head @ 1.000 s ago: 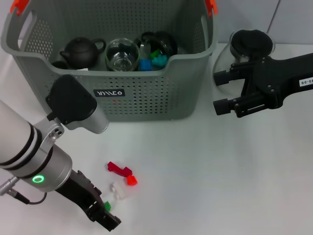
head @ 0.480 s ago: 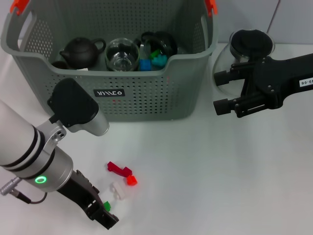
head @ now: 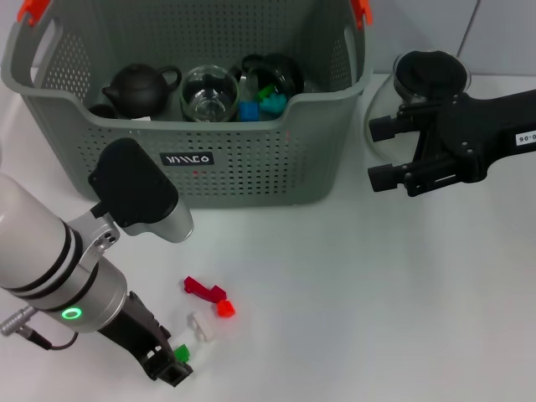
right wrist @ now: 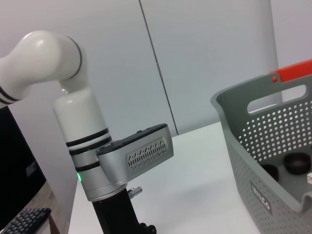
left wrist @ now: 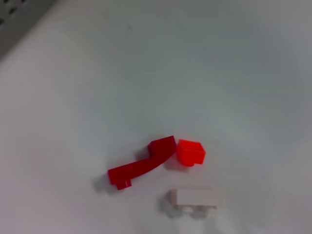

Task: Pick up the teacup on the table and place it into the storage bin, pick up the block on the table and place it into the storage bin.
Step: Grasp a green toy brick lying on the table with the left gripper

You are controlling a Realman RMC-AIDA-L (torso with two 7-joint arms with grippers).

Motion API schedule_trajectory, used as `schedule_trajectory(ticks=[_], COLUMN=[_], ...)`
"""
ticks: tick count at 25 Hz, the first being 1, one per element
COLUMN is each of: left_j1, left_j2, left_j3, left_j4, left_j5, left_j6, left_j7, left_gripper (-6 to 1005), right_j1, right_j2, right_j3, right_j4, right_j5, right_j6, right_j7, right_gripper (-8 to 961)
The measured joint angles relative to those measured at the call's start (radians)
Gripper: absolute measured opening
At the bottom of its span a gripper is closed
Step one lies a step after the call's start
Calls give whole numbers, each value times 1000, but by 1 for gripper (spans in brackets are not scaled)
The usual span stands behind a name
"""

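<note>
White table (head: pixel 377 310): left tool (head: pixel 174 365) open at green block (head: pixel 181 353); right tool (head: pixel 383 153) spread.

Head camera looked steeply down over the white table (head: pixel 352 293), storage bin (head: pixel 251 159) at 12 o'clock, left wrist camera hung close above the red block (left wrist: pixel 141 165), right wrist camera faced sideways, sharing the bin.

A round glass pot (head: pixel 431 79) with black lid stands on the table (head: pixel 352 301).
</note>
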Motion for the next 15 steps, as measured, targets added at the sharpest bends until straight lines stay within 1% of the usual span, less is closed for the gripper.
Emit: schedule_trajectory(ticks=[9,15], left_j1=[16,17], left_j2=[-3,-3], left_j3=[17,35], left_j4=[-25,-24], left_j5=[13,13], left_j6=[-14,-16], left_j7=[1,-2], left_gripper=[578,550], right_j1=[-5,-7], right_j2=[0,0], right_j3=[6,6], right_j4=[0,0], right_j5=[7,10], right_j6=[-3,-3], right_j7=[-12,-14], right_gripper=[925,925])
